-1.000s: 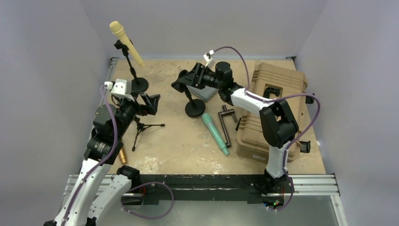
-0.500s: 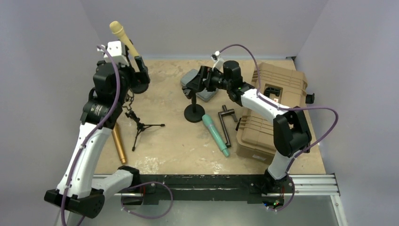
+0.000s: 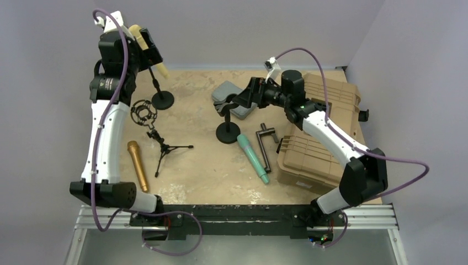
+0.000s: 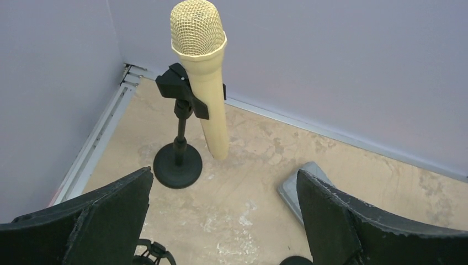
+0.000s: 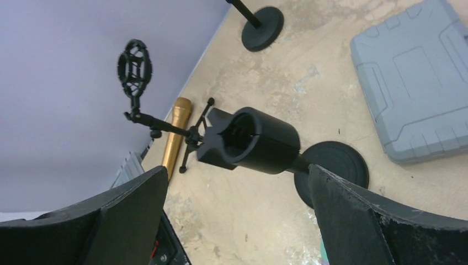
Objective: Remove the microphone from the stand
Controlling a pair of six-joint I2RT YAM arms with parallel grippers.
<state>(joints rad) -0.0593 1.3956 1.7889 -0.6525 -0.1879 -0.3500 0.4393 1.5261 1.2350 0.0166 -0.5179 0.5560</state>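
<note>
Near edge, left: gold microphone point(image 3: 137, 165) lying flat on the table point(image 3: 209, 171). Just beside it, a small tripod point(image 3: 164, 149) carrying a shock mount point(image 3: 143, 112).

Centre: teal microphone point(image 3: 253, 157) lying loose, with a tan case point(image 3: 317, 149) to its right.

Further back: round-base stand point(image 3: 228, 131). Right gripper point(image 5: 237, 168) has its jaws wide. The stand's clip point(image 5: 251, 141) sits just beyond the fingertips, not gripped. Grey case point(image 3: 234, 98) lies behind.

Far left corner: cream microphone point(image 4: 205, 72) clipped in its own stand point(image 4: 177, 163), head up and tilted. Left gripper point(image 4: 223, 176) has its jaws wide, facing the microphone and not touching it.
</note>
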